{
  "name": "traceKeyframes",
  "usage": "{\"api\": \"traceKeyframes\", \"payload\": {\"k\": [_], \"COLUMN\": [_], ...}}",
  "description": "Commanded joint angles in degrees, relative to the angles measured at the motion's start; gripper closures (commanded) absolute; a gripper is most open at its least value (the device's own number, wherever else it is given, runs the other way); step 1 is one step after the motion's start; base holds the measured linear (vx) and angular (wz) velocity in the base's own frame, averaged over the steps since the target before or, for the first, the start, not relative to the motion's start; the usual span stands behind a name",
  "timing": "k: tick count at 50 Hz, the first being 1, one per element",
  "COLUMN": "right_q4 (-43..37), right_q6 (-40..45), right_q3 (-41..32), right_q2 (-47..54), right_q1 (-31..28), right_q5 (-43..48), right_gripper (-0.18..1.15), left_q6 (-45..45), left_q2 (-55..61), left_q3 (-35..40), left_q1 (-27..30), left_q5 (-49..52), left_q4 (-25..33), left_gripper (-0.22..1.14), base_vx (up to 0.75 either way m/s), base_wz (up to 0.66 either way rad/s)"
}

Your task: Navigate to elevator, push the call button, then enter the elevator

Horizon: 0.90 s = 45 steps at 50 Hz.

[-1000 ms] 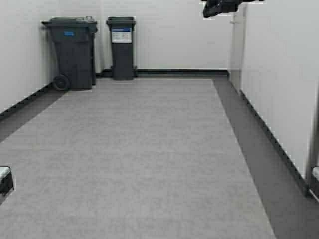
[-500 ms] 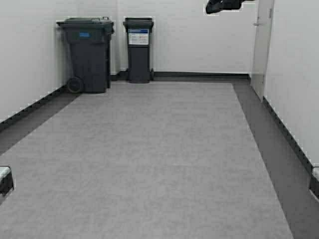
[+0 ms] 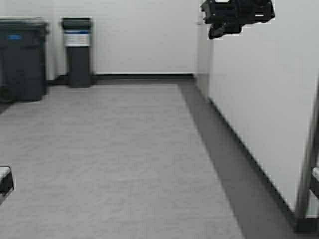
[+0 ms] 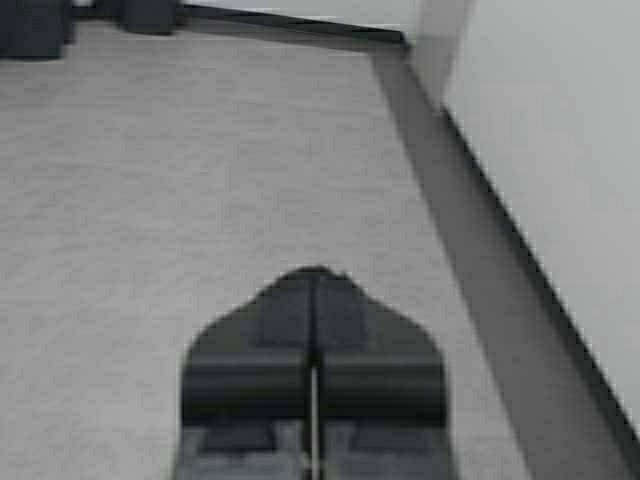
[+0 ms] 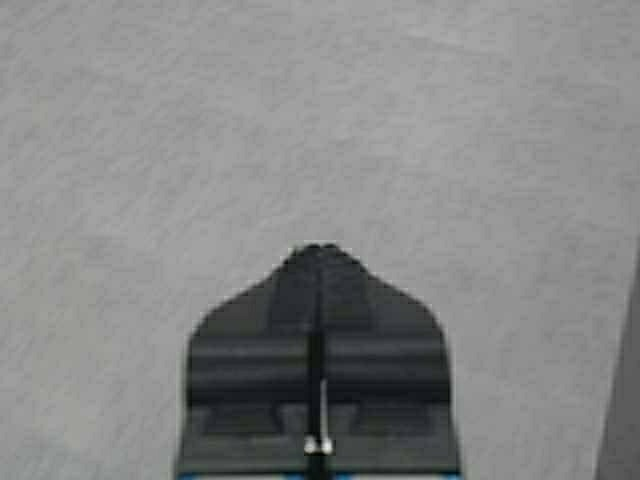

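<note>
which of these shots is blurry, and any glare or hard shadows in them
High view: soft throughout, the bins smeared at their edges; flat even light, no glare, no hard shadows. Left wrist view: the carpet lacks fine texture, and the shut left gripper is soft-edged. Right wrist view: the most blurred, carpet grain smeared around the shut right gripper.

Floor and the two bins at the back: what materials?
Floor: looks like low-pile grey carpet, matte and finely speckled, with a darker border strip beside the wall. Wide bin and slim bin: probably moulded dark plastic, dull and even-toned, each labelled.
</note>
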<state>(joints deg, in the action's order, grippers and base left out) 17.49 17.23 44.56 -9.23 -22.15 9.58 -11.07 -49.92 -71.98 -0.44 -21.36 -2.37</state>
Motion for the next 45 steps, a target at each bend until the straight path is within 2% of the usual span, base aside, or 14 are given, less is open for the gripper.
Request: {"api": "traceKeyframes", "payload": {"k": [1, 25, 45], "right_q4": [-0.2, -0.1, -0.2], "right_q6": [0.1, 0.2, -0.1], "right_q3": [-1.4, -1.2, -0.5], "right_q2": [-0.7, -2.1, -2.2], "right_q1": [-0.2, -0.2, -3.1], "right_q5": [1.6, 1.9, 2.5], "right_gripper": [0.92, 0.92, 0.92], "left_q6": [-0.1, 0.4, 0.0], "left_q2": [0.3, -1.8, -2.1], "left_q3": [1.5, 0.9, 0.9], "left_q1": [0.1, 0.0, -0.2], "left_q5": [-0.5, -0.6, -1.5], "left_q4": [-0.2, -0.2, -0.2], "left_gripper": [0.89, 0.89, 0.89], "base_vx": [0.47, 0.53, 0.53], "base_wz": [-0.36, -0.4, -0.48]}}
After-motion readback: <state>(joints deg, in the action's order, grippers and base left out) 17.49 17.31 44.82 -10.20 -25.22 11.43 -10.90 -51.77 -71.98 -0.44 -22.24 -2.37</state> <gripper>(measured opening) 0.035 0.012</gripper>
